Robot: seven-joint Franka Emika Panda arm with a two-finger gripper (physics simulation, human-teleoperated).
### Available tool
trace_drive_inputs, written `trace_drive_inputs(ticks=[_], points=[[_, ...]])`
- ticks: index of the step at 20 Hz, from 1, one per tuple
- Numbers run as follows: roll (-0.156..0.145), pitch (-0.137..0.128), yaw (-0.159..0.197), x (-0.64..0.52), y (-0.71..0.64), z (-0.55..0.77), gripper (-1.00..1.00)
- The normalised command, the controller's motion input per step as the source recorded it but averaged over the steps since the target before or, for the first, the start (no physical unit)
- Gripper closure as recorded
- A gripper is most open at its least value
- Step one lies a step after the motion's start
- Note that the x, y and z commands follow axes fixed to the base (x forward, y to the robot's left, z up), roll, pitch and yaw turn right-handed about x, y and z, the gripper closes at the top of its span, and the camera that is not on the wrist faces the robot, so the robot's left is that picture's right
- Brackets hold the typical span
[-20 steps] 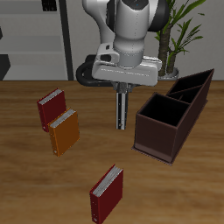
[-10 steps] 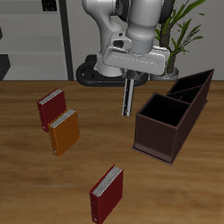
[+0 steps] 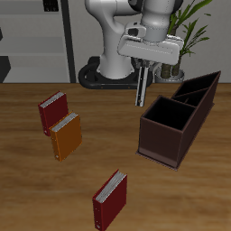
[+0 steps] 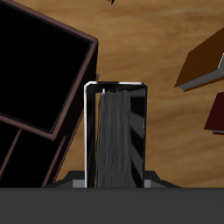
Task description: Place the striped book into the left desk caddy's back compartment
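Your gripper (image 3: pixel 143 88) is hanging in the air, fingers pointing down with a slight tilt. Its two fingers (image 4: pixel 88 131) are clamping the striped book (image 4: pixel 115 138) between them, edge-on, while the white arm is reaching forward from its base.

The arm (image 3: pixel 135 27) is glossy white with rounded, bulbous segments and dark grey bands at the joints. Its base (image 3: pixel 104 74) is a flat black disc. The gripper (image 3: pixel 143 87) has a pale grey box-shaped body and two short grey fingers (image 4: pixel 143 131).
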Motion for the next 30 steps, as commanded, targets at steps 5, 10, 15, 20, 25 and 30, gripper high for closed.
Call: trace_drive_inputs(ticks=[5, 10, 15, 20, 25, 30], points=[[-0.003, -0.061, 0.009, -0.47, 0.3, 0.11, 1.0], [0.017, -0.01, 0.003, -0.21, 0.22, 0.03, 1.0], [0.059, -0.029, 0.014, -0.15, 0.31, 0.1, 1.0], [0.034, -0.014, -0.017, -0.02, 0.3, 0.1, 1.0], [-0.001, -0.013, -0.053, 0.03, 0.28, 0.11, 1.0], [0.021, -0.029, -0.016, 0.09, 0.21, 0.16, 1.0]])
